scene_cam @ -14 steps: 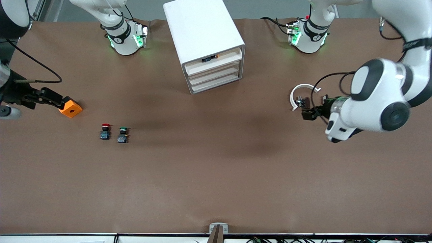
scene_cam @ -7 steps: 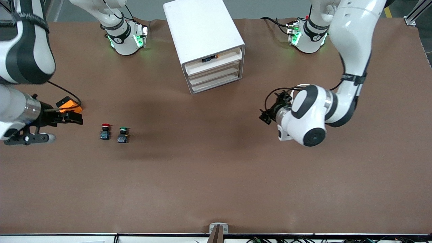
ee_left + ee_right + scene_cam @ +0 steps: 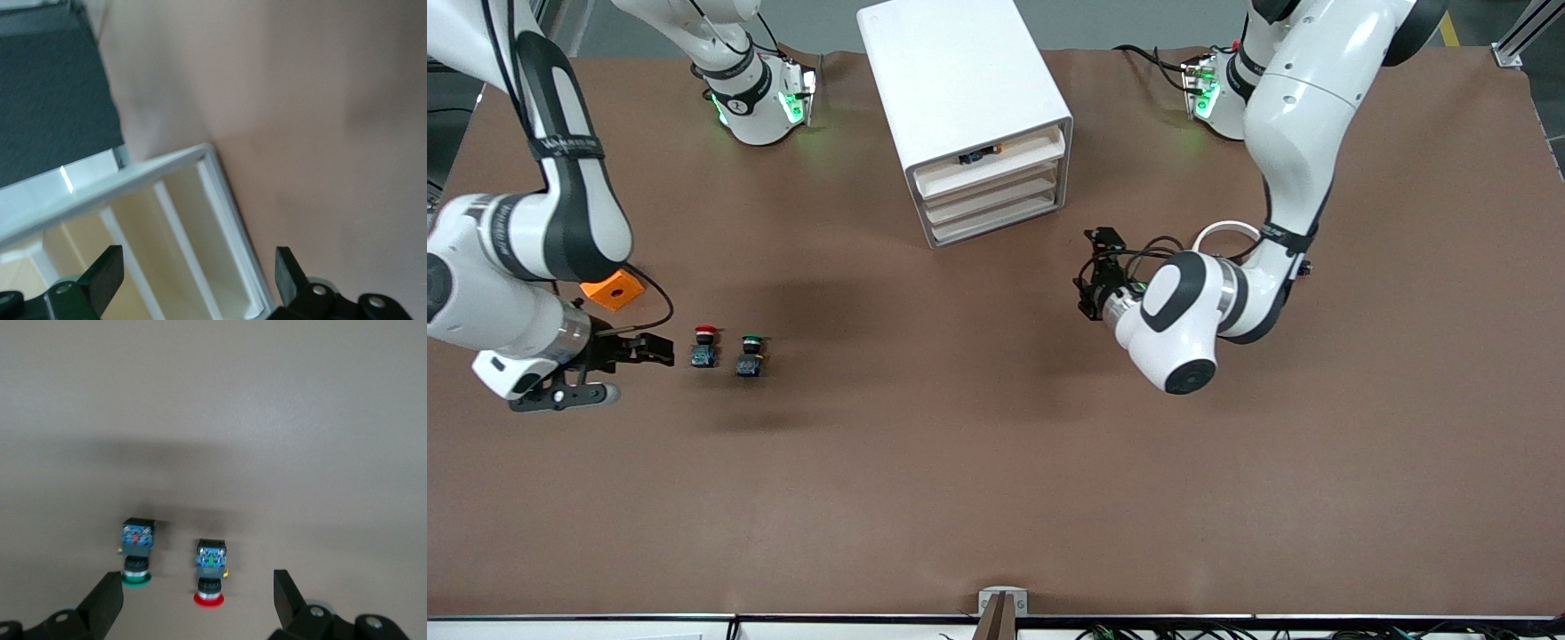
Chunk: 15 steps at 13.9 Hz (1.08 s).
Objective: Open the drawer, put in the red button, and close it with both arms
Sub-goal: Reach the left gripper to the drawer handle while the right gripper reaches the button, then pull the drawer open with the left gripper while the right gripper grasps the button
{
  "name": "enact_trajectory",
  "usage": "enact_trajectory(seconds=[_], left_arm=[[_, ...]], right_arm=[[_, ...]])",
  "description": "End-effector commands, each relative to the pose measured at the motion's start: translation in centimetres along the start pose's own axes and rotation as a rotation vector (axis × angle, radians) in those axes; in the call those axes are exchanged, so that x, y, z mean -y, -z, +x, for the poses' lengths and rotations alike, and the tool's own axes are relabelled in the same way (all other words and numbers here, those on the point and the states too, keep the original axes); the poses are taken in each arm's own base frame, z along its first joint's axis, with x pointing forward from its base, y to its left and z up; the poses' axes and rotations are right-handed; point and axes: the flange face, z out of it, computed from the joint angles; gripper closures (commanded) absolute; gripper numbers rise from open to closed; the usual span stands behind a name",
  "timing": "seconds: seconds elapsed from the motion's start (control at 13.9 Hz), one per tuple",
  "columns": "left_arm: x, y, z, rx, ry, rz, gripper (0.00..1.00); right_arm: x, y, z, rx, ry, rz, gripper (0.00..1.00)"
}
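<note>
Closest to the front camera, the black two-finger right gripper is hanging high over the brown table at the right arm's end, just beside the buttons. Its fingers are spread wide with nothing between them, and in the right wrist view they're framing both buttons.

The tiny red button with its round red cap, black body and blue base block is sitting on the table right next to that gripper, not touched by it. The alike green-capped button is standing just beside it, on the side toward the middle of the table, with a small gap between them.

A bit farther from the camera, the black left gripper is hovering over the table toward the left arm's end, near the drawer unit. It's also wide open and gripping nothing, pointed at the unit's front.

A small orange block with a hole in it is lying near the right arm's elbow.

Farthest back, the white boxy drawer unit is sitting mid-table, with its top drawer showing a small dark item at its upper edge.
</note>
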Motion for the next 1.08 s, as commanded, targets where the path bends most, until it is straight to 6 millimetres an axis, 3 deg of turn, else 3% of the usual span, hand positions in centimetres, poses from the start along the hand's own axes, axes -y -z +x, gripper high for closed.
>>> enact_trajectory(seconds=[0.0,0.29,0.43,0.5,0.72,0.87,1.01], left_arm=[[0.6,-3.0,-3.4,0.022,0.123,0.06,0.0],[-0.5,-4.8,-4.0,0.132,0.216,0.163,0.04],[-1.0,-6.5,-4.3,0.134,0.256,0.209,0.24],[-1.2,-7.4,-4.7,0.153,0.267,0.239,0.28],[-1.9,-8.7,-4.9,0.186,0.311,0.29,0.28],[-1.5,-10.8,-6.0,0.151,0.304,0.305,0.28],[-1.0,-11.5,-6.4,0.133,0.296,0.324,0.28]], right_arm=[[-0.3,-3.9,-2.0,-0.025,0.013,-0.015,0.0],[-0.8,-8.1,-2.4,0.004,0.075,-0.075,0.0],[-1.2,-10.6,-3.2,-0.011,0.066,-0.067,0.0],[-1.2,-11.6,-3.5,-0.024,0.065,-0.064,0.0],[-0.9,-13.0,-3.9,-0.018,0.063,-0.057,0.0],[-0.7,-13.7,-4.2,-0.005,0.009,-0.053,0.0],[-0.2,-14.2,-4.8,0.013,-0.048,-0.052,0.0]])
